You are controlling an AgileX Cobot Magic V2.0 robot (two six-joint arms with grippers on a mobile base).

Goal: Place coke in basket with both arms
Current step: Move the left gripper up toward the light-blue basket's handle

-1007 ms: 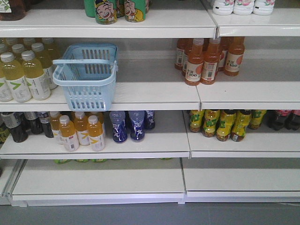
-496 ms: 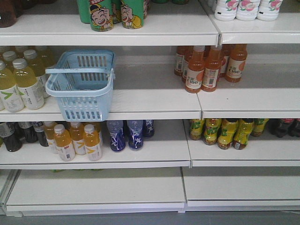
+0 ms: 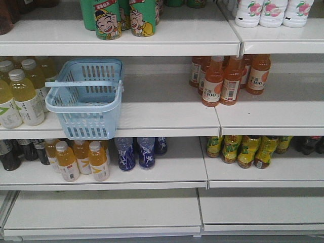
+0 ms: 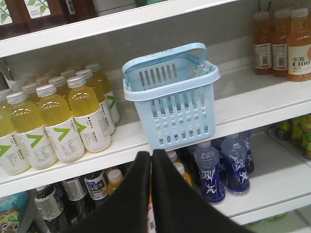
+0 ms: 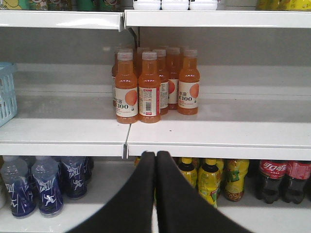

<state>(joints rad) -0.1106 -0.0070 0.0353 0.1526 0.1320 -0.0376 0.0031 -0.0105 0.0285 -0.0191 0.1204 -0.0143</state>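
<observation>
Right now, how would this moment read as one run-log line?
left gripper: shut, empty | right gripper: shut, empty | basket: empty, middle shelf, left bay | coke bottles: lower shelf, right, untouched

White metal store shelving (image 3: 167, 109) fills the front view, built as two bays that meet at a vertical seam (image 3: 217, 119) right of centre; four tiers show, each a flat white board with a rounded front lip; the bottom tier (image 3: 101, 210) sits just above a thin strip of grey floor (image 3: 253, 239); pale grey back panels (image 3: 157, 71) close the unit behind, darker under each overhang; the light is even and soft, with a faint sheen on the boards.
</observation>
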